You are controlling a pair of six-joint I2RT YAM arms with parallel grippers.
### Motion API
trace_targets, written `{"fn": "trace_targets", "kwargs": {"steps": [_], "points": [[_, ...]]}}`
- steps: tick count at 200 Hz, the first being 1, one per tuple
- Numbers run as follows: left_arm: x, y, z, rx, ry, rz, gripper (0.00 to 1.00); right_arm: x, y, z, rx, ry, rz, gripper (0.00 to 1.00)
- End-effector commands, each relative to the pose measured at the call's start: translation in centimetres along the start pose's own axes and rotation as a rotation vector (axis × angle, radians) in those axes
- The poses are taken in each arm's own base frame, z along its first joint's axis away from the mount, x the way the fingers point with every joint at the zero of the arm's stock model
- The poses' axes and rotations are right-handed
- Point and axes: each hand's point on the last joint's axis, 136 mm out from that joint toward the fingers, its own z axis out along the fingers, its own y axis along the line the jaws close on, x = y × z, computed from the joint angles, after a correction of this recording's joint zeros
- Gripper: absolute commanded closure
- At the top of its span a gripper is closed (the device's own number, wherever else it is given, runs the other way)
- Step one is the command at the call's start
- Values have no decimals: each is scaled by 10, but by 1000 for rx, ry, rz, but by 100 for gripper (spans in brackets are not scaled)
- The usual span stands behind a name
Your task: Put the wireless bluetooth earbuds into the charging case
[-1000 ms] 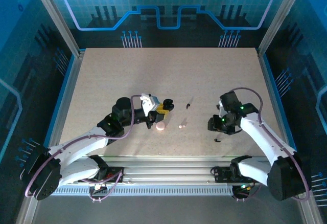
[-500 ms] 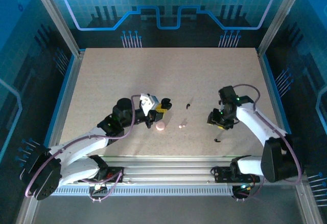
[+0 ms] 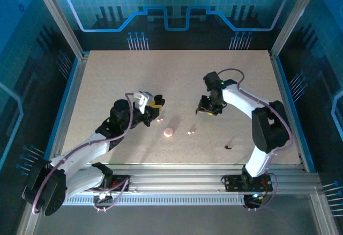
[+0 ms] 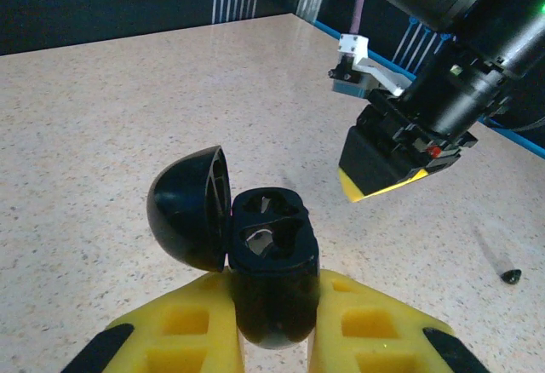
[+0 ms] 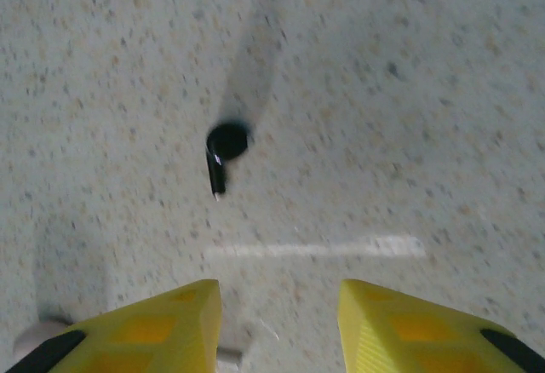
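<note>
My left gripper [image 3: 156, 108] [image 4: 274, 295] is shut on a black charging case [image 4: 272, 249]. The case stands upright between the yellow fingers, its round lid [image 4: 189, 207] swung open to the left and two dark sockets facing up. My right gripper [image 3: 206, 109] [image 5: 277, 305] hangs open just over the table. A black curved earbud [image 5: 223, 147] lies on the table a little ahead of its fingers, untouched. From the left wrist view the right gripper [image 4: 400, 147] hovers beyond the case. A second black earbud [image 3: 228, 147] lies near the front right. Two whitish-pink earbuds rest mid-table.
A round pink case [image 3: 168, 132] sits shut on the table between the arms, just left of one whitish-pink earbud. One of the two black earbuds [image 4: 509, 276] shows at the right edge of the left wrist view. Metal posts and blue walls frame the speckled table [image 3: 128, 74].
The right arm has swung from the right side toward the middle and farther back, ending over the black earbud. The left gripper has drawn left and back with the open case.
</note>
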Motion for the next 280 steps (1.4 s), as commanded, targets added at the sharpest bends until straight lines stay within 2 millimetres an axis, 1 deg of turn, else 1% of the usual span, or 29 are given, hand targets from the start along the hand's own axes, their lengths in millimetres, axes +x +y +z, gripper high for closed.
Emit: {"fn": "trace_targets", "kwargs": {"steps": [1, 22, 53, 107, 173, 220, 258, 280], "points": [[3, 8, -4, -17, 4, -22, 90, -17, 12, 11, 27, -27, 20, 60], [4, 12, -4, -22, 4, -20, 90, -25, 19, 23, 43, -16, 15, 63], [9, 15, -3, -29, 17, -6, 90, -30, 21, 38, 61, 7, 22, 63], [9, 19, -2, -31, 17, -3, 90, -31, 22, 55, 72, 47, 33, 66], [11, 20, -2, -35, 16, -10, 90, -21, 15, 60, 115, 72, 28, 68], [13, 22, 0, -39, 26, -19, 90, -15, 17, 59, 117, 85, 22, 69], [16, 23, 0, -42, 27, -21, 90, -6, 14, 65, 135, 110, 22, 71], [16, 25, 0, -51, 29, -14, 90, -6, 14, 64, 137, 113, 20, 70]]}}
